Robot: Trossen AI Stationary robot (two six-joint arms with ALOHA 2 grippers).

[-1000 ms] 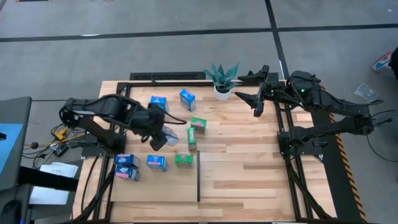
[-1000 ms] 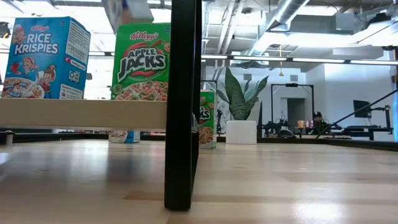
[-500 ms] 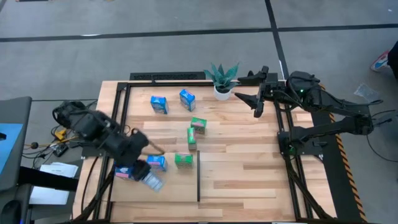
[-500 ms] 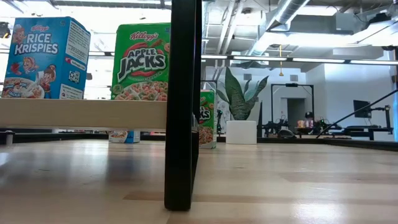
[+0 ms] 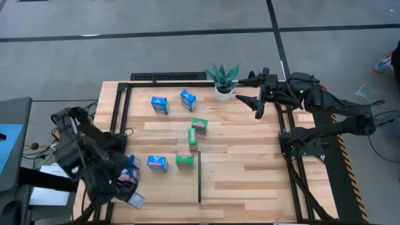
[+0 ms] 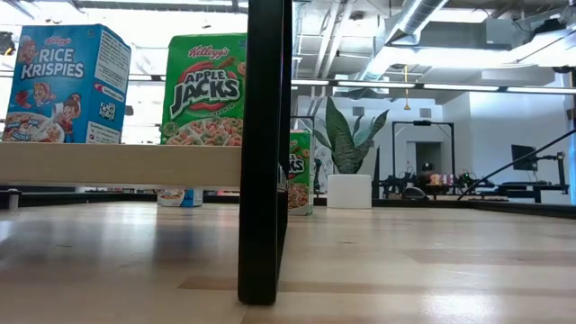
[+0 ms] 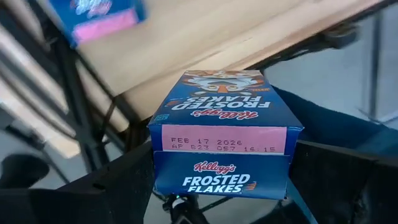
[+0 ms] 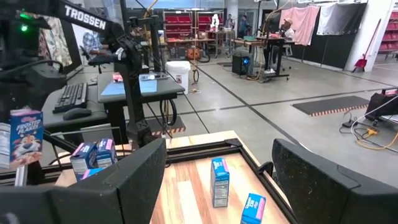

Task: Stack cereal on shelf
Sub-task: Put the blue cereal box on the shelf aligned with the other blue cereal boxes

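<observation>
The light-wood table (image 5: 237, 169) with its black rail frame (image 5: 162, 77) fills the middle of the high view. On the plank surface a thin black divider strip (image 5: 199, 177) lies at about 6 o'clock from the table centre.

The left arm (image 5: 81, 153) is at about 8 o'clock, over the table's edge. Its gripper (image 7: 217, 205) is closed on a blue Frosted Flakes box (image 7: 224, 134); in the left wrist view the box sits between the two dark fingers (image 7: 115, 186), one finger on each side of it. In the high view this held box (image 5: 134, 199) is at the corner of the table at about 7 o'clock, above the wood.

The right arm (image 5: 325, 103) waits at about 2 o'clock, beside the potted plant (image 5: 224, 78). Its gripper (image 5: 259, 94) has the jaws wide apart and holds nothing.

The other cereal boxes stay on the wood. Two blue boxes (image 5: 160, 104) (image 5: 188, 99) stand at about 11 o'clock. Two green boxes (image 5: 199, 125) (image 5: 192, 137) are close to the centre, just beside each other. A blue box (image 5: 157, 163) and a green box (image 5: 184, 160) stand side by side at about 7 o'clock, near the divider strip. More blue boxes (image 5: 130, 167) are near the left gripper, partly hidden by the arm.

In the low view, a Rice Krispies box (image 6: 65, 84) and an Apple Jacks box (image 6: 205, 88) stand upright on a pale raised board (image 6: 117, 164).
</observation>
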